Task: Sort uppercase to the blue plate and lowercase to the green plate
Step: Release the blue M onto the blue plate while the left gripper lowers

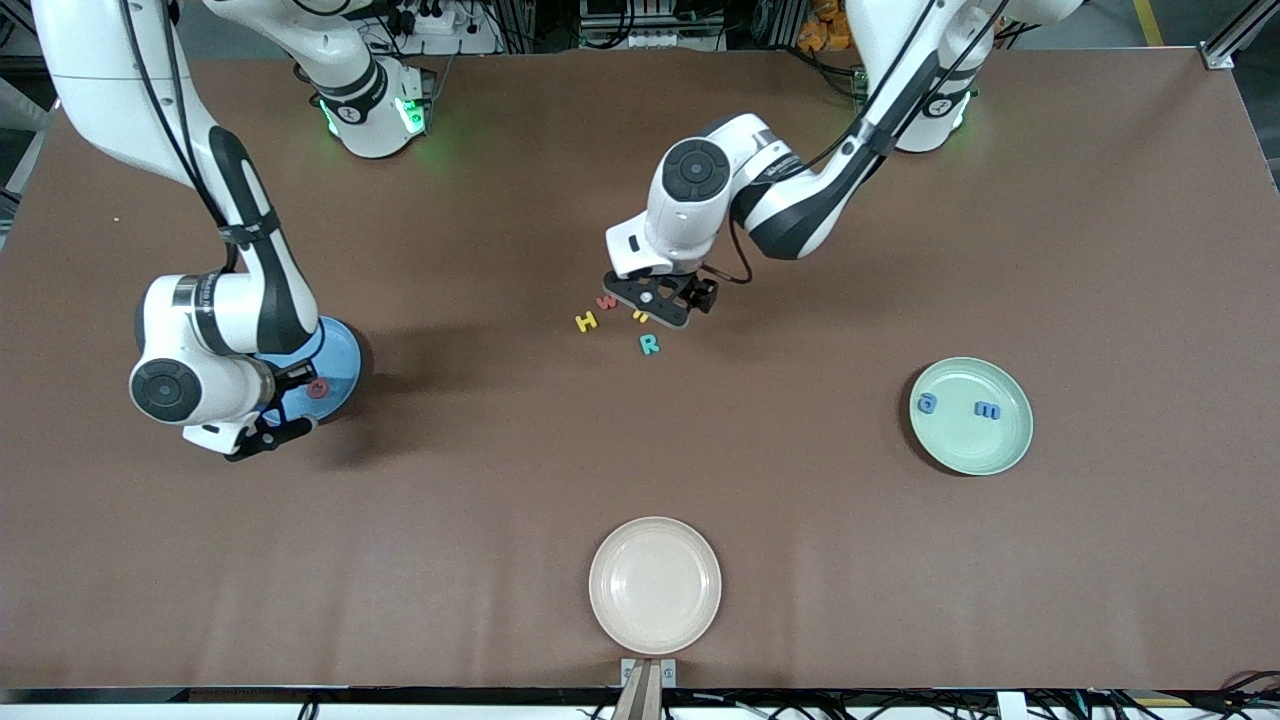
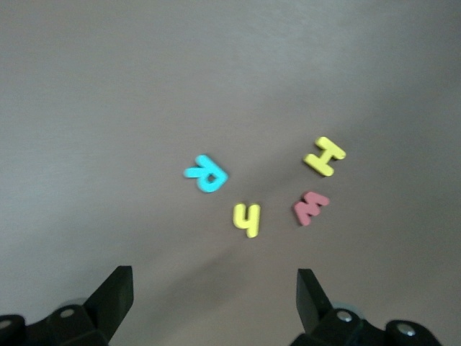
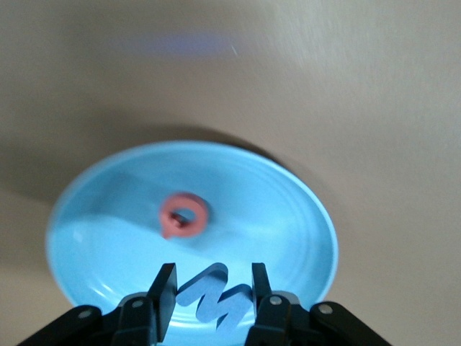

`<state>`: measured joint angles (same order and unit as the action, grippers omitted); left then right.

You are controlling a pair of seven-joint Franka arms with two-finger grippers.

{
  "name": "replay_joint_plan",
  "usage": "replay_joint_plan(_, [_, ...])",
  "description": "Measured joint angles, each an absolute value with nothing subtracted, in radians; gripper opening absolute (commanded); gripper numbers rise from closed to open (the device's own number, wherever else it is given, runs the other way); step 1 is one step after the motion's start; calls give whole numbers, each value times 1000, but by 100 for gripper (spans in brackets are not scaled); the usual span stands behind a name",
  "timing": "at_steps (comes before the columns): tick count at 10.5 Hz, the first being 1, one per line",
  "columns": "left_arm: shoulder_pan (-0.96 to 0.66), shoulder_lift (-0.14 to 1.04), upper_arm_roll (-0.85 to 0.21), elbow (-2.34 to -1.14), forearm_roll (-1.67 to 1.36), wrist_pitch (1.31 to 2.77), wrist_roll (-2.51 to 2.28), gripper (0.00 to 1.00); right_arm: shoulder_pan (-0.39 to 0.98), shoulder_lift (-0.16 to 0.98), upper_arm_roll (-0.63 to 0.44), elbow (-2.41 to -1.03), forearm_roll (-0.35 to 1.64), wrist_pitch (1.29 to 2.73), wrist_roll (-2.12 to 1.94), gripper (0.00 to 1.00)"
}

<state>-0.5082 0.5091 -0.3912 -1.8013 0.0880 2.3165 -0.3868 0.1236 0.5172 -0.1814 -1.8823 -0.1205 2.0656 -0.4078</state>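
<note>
We see the cream plate (image 1: 655,585) nearest; right gripper (image 3: 210,297) clamps W (image 3: 215,299) over blue plate (image 3: 288,209); left gripper (image 2: 215,288) gapes over h (image 2: 247,218).

The left tool (image 2: 215,303) hangs over the counter (image 2: 108,94) with its fingers (image 2: 115,292) spread wide. Four letters lie flat: yellow h (image 2: 247,219) centrally, teal R (image 2: 206,173) at its ten o'clock, red w (image 2: 310,207) at three, yellow H (image 2: 325,156) at one.

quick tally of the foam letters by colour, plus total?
Red: 2 – Q on the blue plate, w on the table
Blue: 3 – W in the right gripper, g and m on the green plate
Yellow: 2 – H, h
Teal: 1 – R
Total: 8
</note>
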Motion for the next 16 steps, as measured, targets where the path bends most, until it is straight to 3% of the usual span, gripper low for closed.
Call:
replay_joint_plan(1, [-528,537,-391,-1801,119,2346,-405,100,120,517,-201,-1907,-120,2089,-444,86])
replay_joint_plan(2, [-544,562,-391,-1801,159,2369,-425,99,117,517,-211,-1930,-120,2116,-466,87])
replay_joint_plan(8, [-554,636,-388,-1799,209,2440,-477,68,148,492,-191,-1930,4,2118,-402,87])
replay_joint_plan(16, [-564,679,-387,-1794,210,2464,-553,65,250,428,26,-1916,60,2107,121,87])
